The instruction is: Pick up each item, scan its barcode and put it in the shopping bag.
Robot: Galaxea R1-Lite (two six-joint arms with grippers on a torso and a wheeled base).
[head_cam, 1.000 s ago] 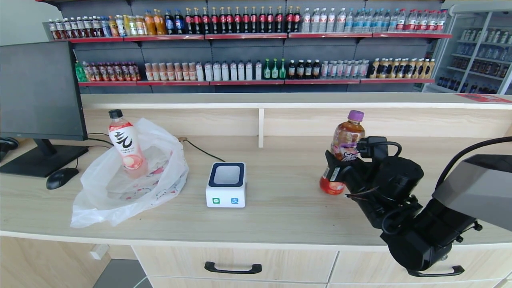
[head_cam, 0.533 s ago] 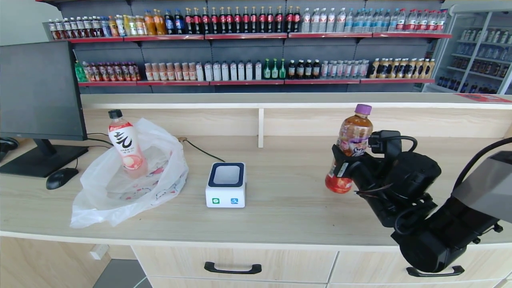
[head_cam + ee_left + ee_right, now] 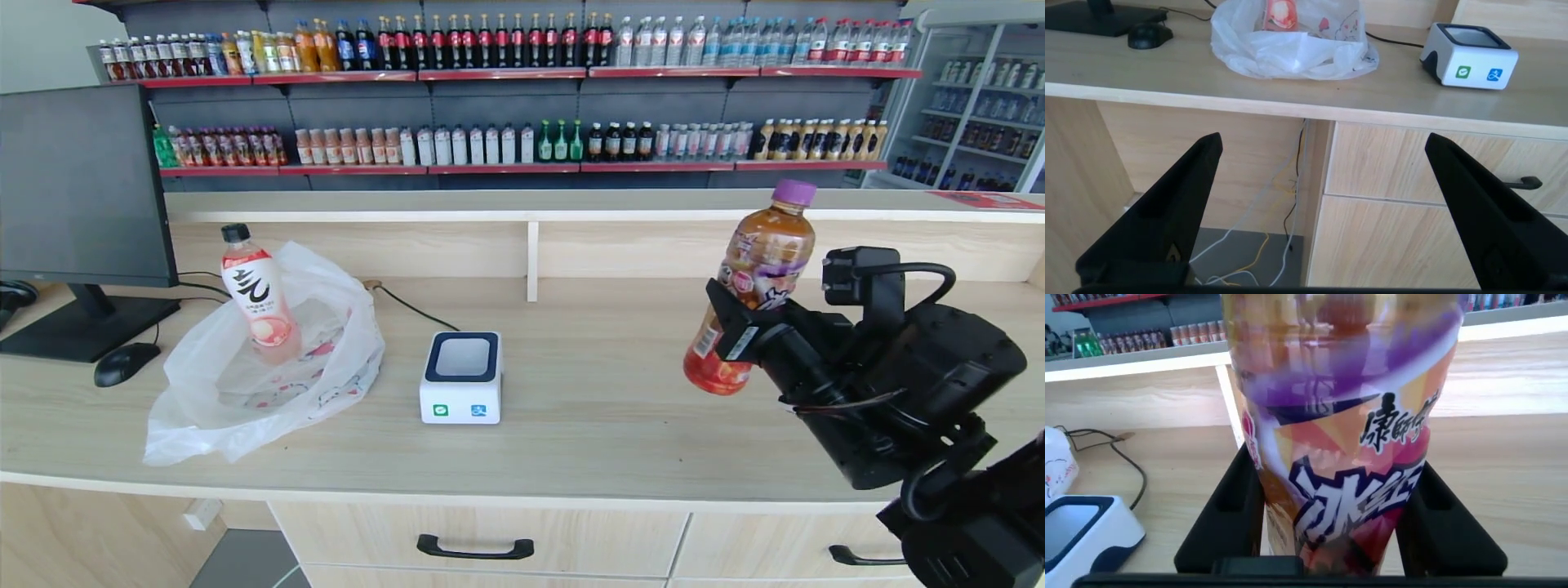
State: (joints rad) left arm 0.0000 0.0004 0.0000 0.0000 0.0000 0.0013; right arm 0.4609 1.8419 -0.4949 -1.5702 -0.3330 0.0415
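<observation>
My right gripper (image 3: 739, 322) is shut on a purple-capped iced tea bottle (image 3: 751, 286), held tilted above the right part of the counter; up close the bottle (image 3: 1343, 449) sits between the black fingers (image 3: 1229, 510). The white barcode scanner (image 3: 462, 376) stands mid-counter, also seen as the scanner (image 3: 1470, 64) and the scanner (image 3: 1082, 535). A white shopping bag (image 3: 261, 359) lies at the left with a pink-labelled bottle (image 3: 258, 294) standing in it; bag (image 3: 1290, 41). My left gripper (image 3: 1323, 212) hangs open below the counter front, in front of the drawers.
A monitor (image 3: 82, 196) and a mouse (image 3: 125, 363) occupy the counter's far left. A cable (image 3: 408, 306) runs behind the scanner. A raised ledge (image 3: 571, 212) backs the counter, with drink shelves (image 3: 506, 73) beyond. Drawers with handles (image 3: 475, 547) are beneath.
My right gripper has lifted the iced tea bottle off the counter, up and to the right, tilting it. The bag, scanner and pink bottle have not moved.
</observation>
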